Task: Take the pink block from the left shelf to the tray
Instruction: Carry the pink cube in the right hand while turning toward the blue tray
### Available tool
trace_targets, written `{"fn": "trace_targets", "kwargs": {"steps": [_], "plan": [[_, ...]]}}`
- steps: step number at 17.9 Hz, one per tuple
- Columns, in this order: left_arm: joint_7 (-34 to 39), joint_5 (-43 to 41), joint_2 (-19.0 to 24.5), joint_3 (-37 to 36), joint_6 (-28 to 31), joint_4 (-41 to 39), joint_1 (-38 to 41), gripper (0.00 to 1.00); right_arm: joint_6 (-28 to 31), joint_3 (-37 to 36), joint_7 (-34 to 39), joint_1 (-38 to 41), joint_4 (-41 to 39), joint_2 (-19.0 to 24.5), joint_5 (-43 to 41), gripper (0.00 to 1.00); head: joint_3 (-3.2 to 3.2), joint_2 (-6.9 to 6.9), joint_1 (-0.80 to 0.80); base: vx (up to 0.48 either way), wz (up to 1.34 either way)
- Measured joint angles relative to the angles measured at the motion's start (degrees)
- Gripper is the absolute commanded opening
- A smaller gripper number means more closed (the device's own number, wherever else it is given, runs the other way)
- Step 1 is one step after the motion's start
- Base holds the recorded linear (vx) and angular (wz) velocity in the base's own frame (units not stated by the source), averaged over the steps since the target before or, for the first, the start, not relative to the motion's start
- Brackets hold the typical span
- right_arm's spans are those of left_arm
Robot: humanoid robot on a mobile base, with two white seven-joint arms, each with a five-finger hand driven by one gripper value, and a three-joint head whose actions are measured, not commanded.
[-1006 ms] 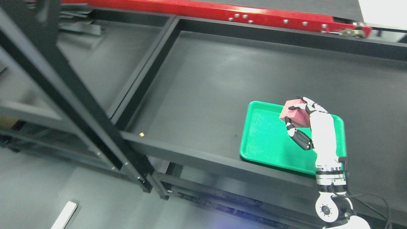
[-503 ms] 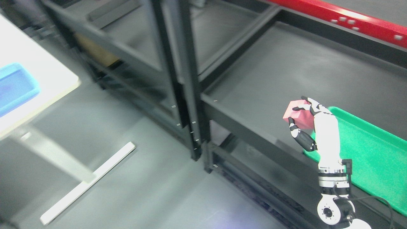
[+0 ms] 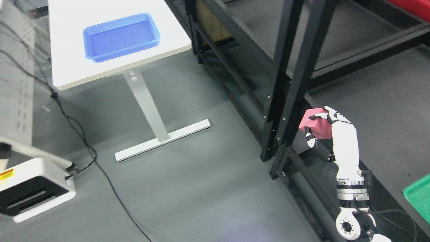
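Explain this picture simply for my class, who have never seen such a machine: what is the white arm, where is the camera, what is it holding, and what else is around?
The camera sits on the head of a humanoid robot and looks down, so you see roughly what the robot sees. The white jointed limb at the lower right is its right hand and arm; the left arm is out of view. Its fingers are curled around a pink block, held in the air beside a black metal shelf. At the far right edge, a corner of a green tray shows on the shelf. Across the grey floor stands a white table with an empty-looking blue tray on it. A white box-like device with black cables sits at the lower left.
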Motion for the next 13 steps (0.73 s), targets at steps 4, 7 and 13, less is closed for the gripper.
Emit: {"fn": "trace_targets", "kwargs": {"steps": [4,7,13], "plan": [[0.0,0.0,0.0,0.0,0.0,0.0,0.0,1.0,0.2,0.0,0.1,-0.2,0.0,0.0,-0.3,0.02,0.0,0.0,0.0,-0.006,0.6],[0.0,0.0,0.0,0.0,0.0,0.0,0.0,1.0,0.3,0.0,0.1,-0.3,0.0,0.0,-0.4,0.03,0.0,0.0,0.0,0.021,0.4],[0.0,0.0,0.0,0.0,0.0,0.0,0.0,1.0,-4.7,1.1,3.1,0.1,-0.1,-0.4,-0.7,0.03,0.0,0.0,0.0,0.049,0.37]]}}
